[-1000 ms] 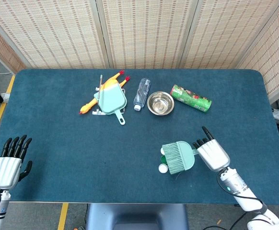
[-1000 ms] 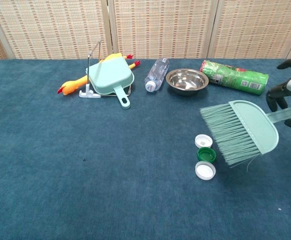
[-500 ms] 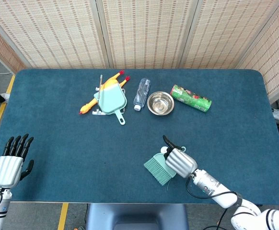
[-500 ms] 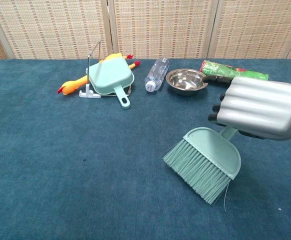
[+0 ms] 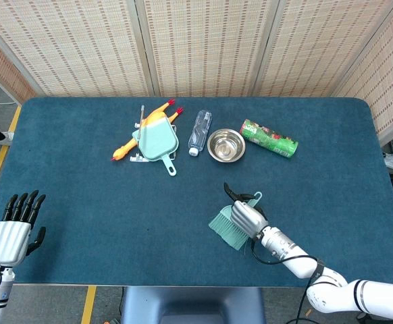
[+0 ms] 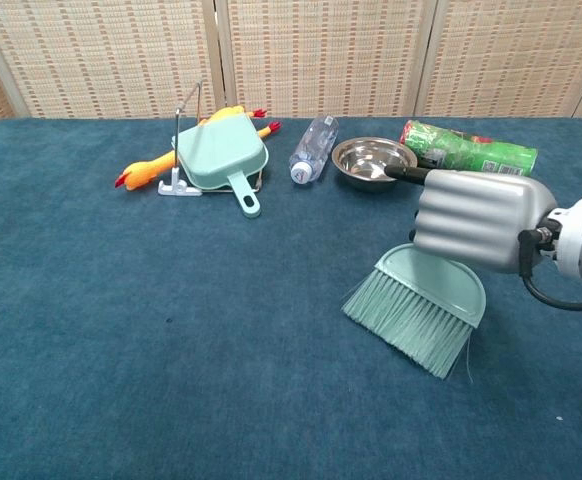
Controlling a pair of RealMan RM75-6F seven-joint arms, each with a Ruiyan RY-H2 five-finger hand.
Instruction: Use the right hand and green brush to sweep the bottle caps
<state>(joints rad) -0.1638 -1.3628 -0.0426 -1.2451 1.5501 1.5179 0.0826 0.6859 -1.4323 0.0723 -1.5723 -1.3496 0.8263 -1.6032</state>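
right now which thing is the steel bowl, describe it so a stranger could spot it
Look along the far row of things on the blue table. The steel bowl sits between the clear plastic bottle and the green snack tube. It is the only shiny, round, open metal thing there.

Table surface: dark blue carpet-like cloth (image 5: 82, 196) covering the whole top.
Backdrop: woven reed screen panels (image 5: 196, 44) standing behind the far edge.
Dustpan: pale green dustpan (image 5: 159, 140), handle pointing toward the near edge, lying on a rubber chicken.
Rubber chicken: yellow toy (image 5: 125, 149) with red feet, showing on both sides of the dustpan.
Bottle: clear plastic bottle (image 5: 200, 131) on its side, between dustpan and bowl.
Bowl: steel bowl (image 5: 225, 145), upright, just beside the bottle.
Can: green printed can (image 5: 269, 138) on its side, right of the bowl.
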